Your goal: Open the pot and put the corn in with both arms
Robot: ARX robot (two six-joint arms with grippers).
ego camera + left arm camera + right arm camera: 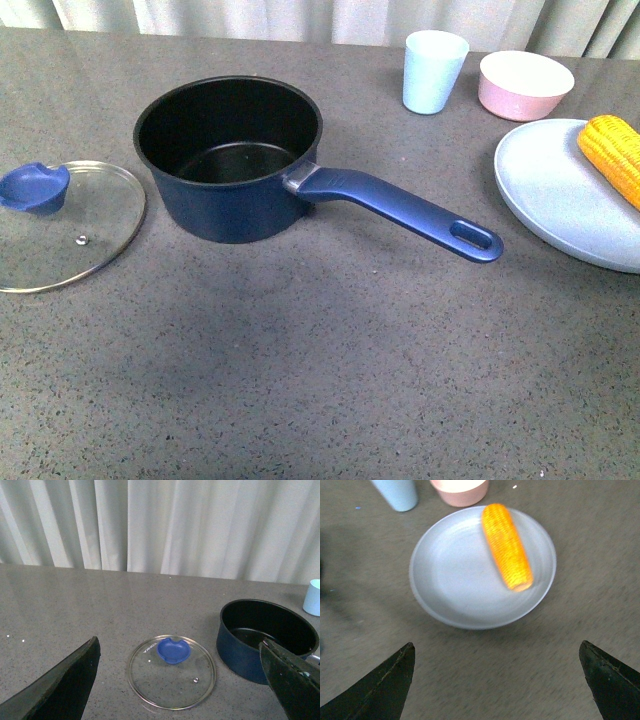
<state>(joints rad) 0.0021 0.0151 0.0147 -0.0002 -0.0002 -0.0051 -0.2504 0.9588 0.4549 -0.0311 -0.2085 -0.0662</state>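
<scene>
The navy pot (230, 160) stands open and empty on the grey table, its long blue handle (400, 210) pointing right. It also shows in the left wrist view (265, 640). Its glass lid (62, 225) with a blue knob lies flat to the pot's left, also in the left wrist view (171, 671). The corn (614, 152) lies on a pale blue plate (560, 195) at the right, and shows in the right wrist view (507, 546). My left gripper (180, 680) is open above the lid. My right gripper (497, 677) is open and empty above the table, short of the plate (465, 575). Neither arm shows in the front view.
A light blue cup (433, 70) and a pink bowl (525, 84) stand behind the plate at the back right. The cup (397, 492) and bowl (459, 490) also show in the right wrist view. Pale curtains (165, 525) hang behind the table.
</scene>
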